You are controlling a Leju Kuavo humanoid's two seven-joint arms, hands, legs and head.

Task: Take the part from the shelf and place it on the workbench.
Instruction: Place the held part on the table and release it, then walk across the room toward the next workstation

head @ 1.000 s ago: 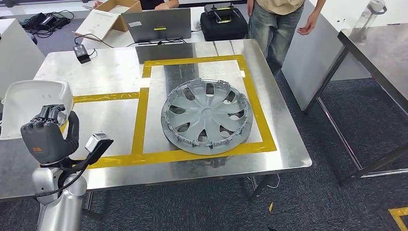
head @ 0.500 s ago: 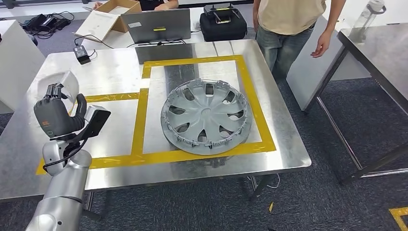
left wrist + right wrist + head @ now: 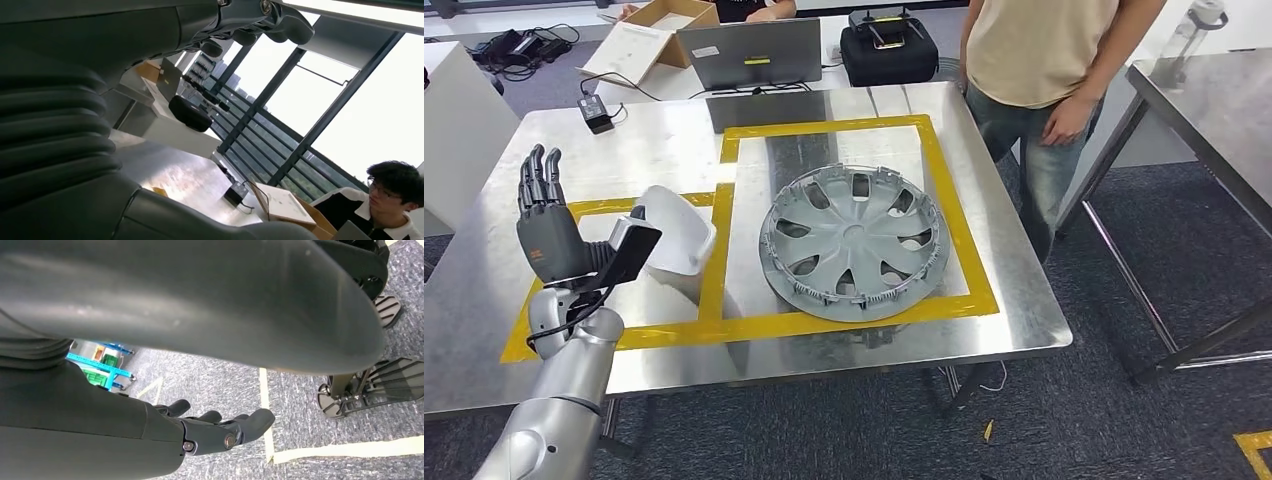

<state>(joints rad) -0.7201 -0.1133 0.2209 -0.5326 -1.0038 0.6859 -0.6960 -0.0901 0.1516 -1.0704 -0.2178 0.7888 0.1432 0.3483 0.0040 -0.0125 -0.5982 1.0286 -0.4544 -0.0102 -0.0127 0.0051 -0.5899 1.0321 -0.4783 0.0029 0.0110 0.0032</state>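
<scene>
The white part point(image 3: 676, 233) is seen lying on the steel bench point(image 3: 654, 140), across the upper right corner of the smaller yellow-taped box point(image 3: 714, 250), with its right edge over the tape strip that divides that box from the larger one. It is a smooth, curved shell; its long axis appears to run from the far left to the near right, the narrower end pointing away toward the far side of the bench, though part of the left side is hidden behind the wrist camera. The left hand point(image 3: 542, 225) is raised just to the left of the part, fingers point(image 3: 537, 175) extended upward and close together, nothing held in it; whether the thumb touches the part cannot be told. In the right wrist view the right hand point(image 3: 220, 432) is seen hanging over grey carpet, its fingers loosely extended and holding nothing. A grey hubcap point(image 3: 854, 243) lies flat inside the larger taped box, well apart from the part. A laptop point(image 3: 749, 52) and a black case point(image 3: 889, 48) sit at the far edge, and a person point(image 3: 1044, 60) stands at the far right corner of the bench.
</scene>
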